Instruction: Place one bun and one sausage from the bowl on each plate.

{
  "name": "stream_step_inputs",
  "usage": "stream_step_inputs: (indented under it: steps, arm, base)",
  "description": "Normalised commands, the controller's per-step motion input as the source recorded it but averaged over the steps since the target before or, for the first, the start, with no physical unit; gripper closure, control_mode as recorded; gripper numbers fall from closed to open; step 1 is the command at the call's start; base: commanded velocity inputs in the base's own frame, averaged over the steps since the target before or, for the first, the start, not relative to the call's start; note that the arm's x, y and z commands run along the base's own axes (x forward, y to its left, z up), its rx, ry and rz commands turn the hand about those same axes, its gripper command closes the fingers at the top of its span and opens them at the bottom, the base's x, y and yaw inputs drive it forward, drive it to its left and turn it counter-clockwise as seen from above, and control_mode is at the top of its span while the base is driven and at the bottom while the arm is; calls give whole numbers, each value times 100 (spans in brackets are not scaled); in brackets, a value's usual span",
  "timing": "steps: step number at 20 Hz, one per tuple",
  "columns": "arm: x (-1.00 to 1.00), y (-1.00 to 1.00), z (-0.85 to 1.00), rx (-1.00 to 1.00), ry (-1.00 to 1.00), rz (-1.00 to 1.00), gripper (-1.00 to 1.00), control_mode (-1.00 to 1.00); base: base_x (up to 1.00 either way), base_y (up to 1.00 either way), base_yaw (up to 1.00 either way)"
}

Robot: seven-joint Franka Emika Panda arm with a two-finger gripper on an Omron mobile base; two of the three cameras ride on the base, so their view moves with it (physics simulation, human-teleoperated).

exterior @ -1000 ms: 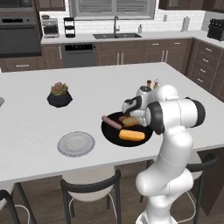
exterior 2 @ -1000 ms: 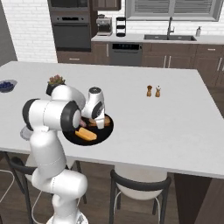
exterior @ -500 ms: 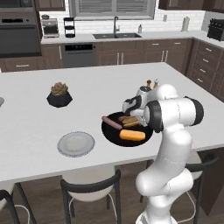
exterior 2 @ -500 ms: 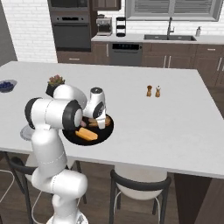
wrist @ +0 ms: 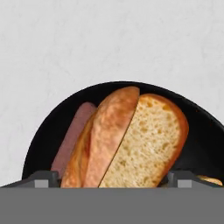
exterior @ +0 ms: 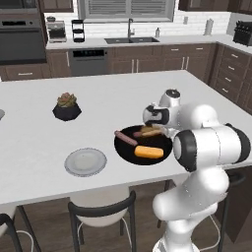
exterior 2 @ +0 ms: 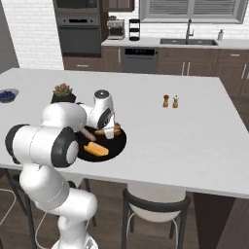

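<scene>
Our claw (wrist: 112,177) hangs wide, tips either side of the bun (wrist: 131,140) at the frame's centre, so we can lift it from the bowl (wrist: 52,127) first, we reckon.

My body: glossy white rounded arm (exterior: 209,142) of fat tubular segments, dark grey ring-shaped joint caps at the ends. Bulbous white base column below. White wrist housing with a dark face and a small grey round cap on top. Small dark squared fingertips (wrist: 43,178).
</scene>
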Motion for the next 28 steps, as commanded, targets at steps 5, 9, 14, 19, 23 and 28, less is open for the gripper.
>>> stream_step_inputs:
  steps: [5, 9, 14, 19, 23, 28]
  arm:
    - [-99, 3, 58, -1, -8, 0, 100, -100]
    - [-75, 8, 42, 0, -12, 3, 100, 100]
    - [0, 0, 0, 0, 0, 0, 100, 100]
    - [0, 0, 0, 0, 0, 0, 100, 100]
    - [0, 0, 0, 0, 0, 0, 100, 100]
    - [0, 0, 0, 0, 0, 0, 100, 100]
  base:
    - [0, 0, 0]
    - [-25, 12, 3]
    - [-79, 87, 13]
    - [-14, 100, 7]
    - [1, 100, 3]
    - [23, 100, 0]
